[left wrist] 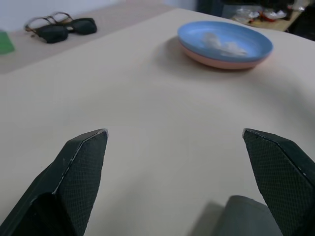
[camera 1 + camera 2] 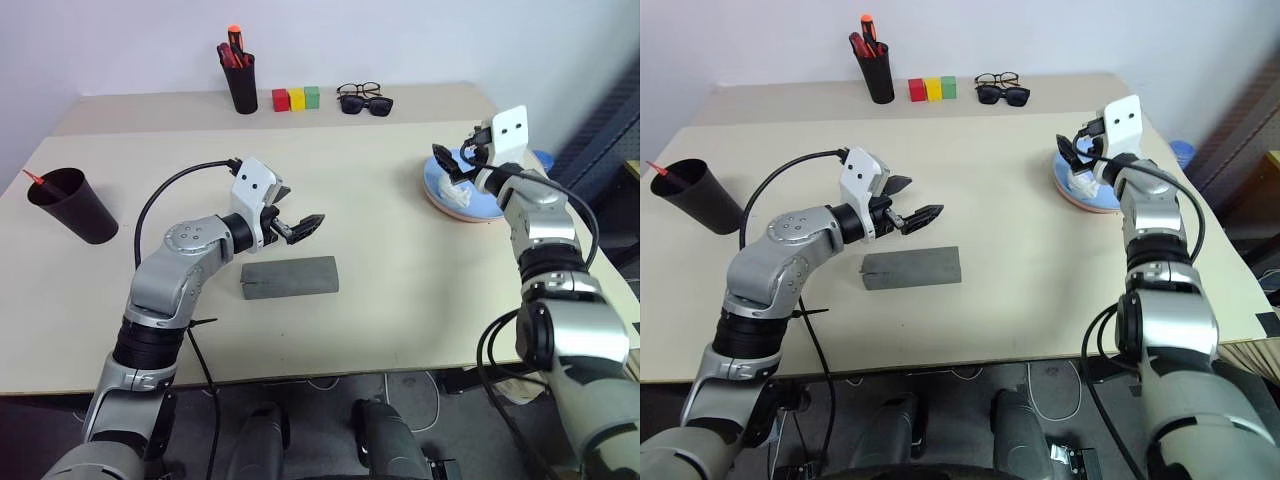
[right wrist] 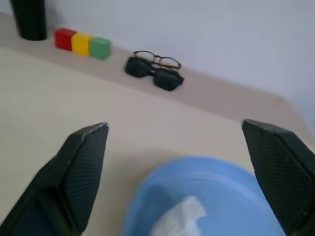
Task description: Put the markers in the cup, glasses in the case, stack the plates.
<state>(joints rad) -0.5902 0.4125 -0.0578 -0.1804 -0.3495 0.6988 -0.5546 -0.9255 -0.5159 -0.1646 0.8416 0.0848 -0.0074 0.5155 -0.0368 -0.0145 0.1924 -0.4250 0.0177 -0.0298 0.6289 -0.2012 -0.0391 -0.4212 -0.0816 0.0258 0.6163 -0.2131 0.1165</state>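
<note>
Grey case (image 2: 289, 277): closed, flat on surface (image 2: 380, 230), below left hand (image 2: 296, 222).
Plates (image 1: 225, 45): blue stacked on pink, under right hand (image 2: 455, 166).
Cup (image 2: 72, 204): far left, red-tipped marker (image 2: 34, 177) inside.
Hands: both spread, empty.

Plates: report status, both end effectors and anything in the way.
Blue plate stacked on pink plate. Right end effector open above them, empty. Left end effector open, empty, over closed grey case. Nothing in the way.
</note>
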